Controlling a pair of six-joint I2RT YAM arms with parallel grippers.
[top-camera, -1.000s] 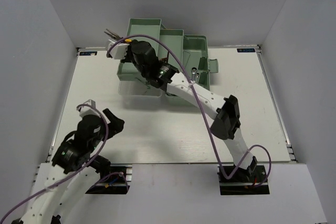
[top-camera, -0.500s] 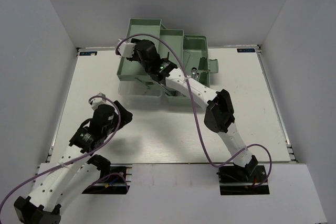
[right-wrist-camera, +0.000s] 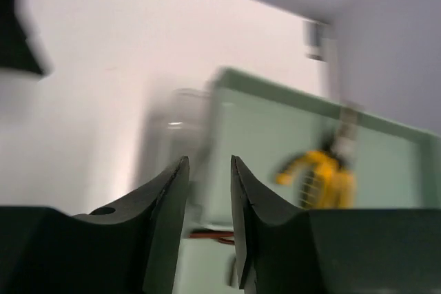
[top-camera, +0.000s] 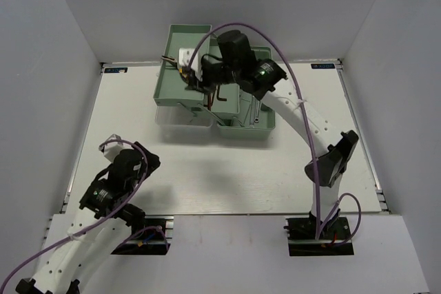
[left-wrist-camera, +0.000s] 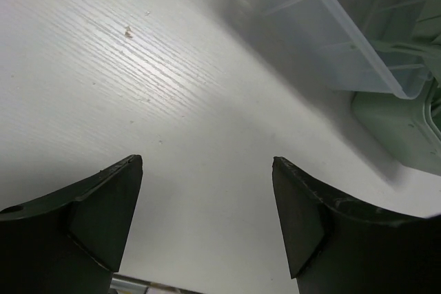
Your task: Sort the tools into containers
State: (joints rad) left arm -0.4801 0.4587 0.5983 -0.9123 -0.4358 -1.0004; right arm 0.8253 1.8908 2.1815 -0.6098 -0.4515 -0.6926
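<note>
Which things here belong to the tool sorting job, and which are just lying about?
Job: green toolbox, yellow pliers, silver wrench, right pincer.
Not the job: purple cable, crumb on the table.

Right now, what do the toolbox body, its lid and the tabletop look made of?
Toolbox: looks like moulded plastic, matte pale mint green, judging by the uniform colour and rounded rims.
Lid: translucent, slightly frosted plastic; the surface behind shows through it and it has moulded ribs.
Table: white with a fine linear grain, probably laminate or painted wood. I cannot tell which.
</note>
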